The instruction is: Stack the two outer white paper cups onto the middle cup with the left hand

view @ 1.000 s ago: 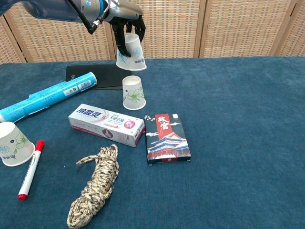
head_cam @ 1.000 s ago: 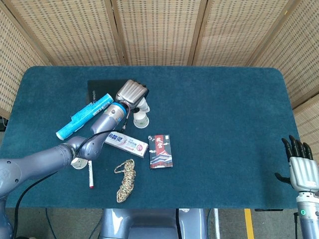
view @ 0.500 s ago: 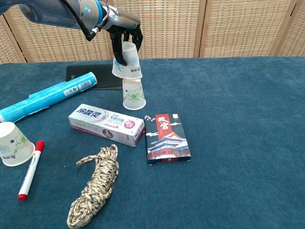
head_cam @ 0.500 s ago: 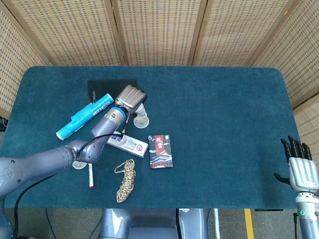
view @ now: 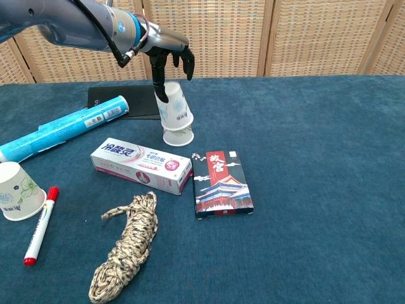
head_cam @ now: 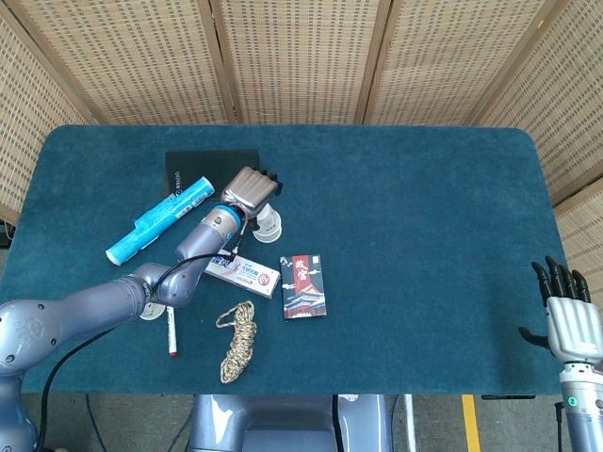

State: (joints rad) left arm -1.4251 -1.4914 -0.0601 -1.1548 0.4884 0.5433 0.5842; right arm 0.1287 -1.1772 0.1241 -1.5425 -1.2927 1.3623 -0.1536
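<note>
Two white paper cups with a flower print stand nested at mid-table: the upper cup (view: 175,109) sits slightly tilted over the middle cup (view: 178,135), both upside down. From the head view the pair (head_cam: 270,222) peeks out beside my left hand (head_cam: 250,186). My left hand (view: 169,60) hovers just above the stack with its fingers spread, and only the thumb touches the upper cup's left side. The third cup (view: 17,190) stands upside down at the far left, partly hidden under my left arm in the head view. My right hand (head_cam: 565,315) hangs off the table's right edge, fingers straight, holding nothing.
A toothpaste box (view: 140,164) lies in front of the stack, a blue tube (view: 63,126) and a black notebook (view: 120,101) to its left. A patterned card box (view: 221,183), a coiled rope (view: 123,247) and a red marker (view: 39,225) lie nearer the front.
My left hand brought the cup down from the air onto the middle cup and let it go. Its fingers, all but the thumb, have spread and lifted off the cup's sides.
</note>
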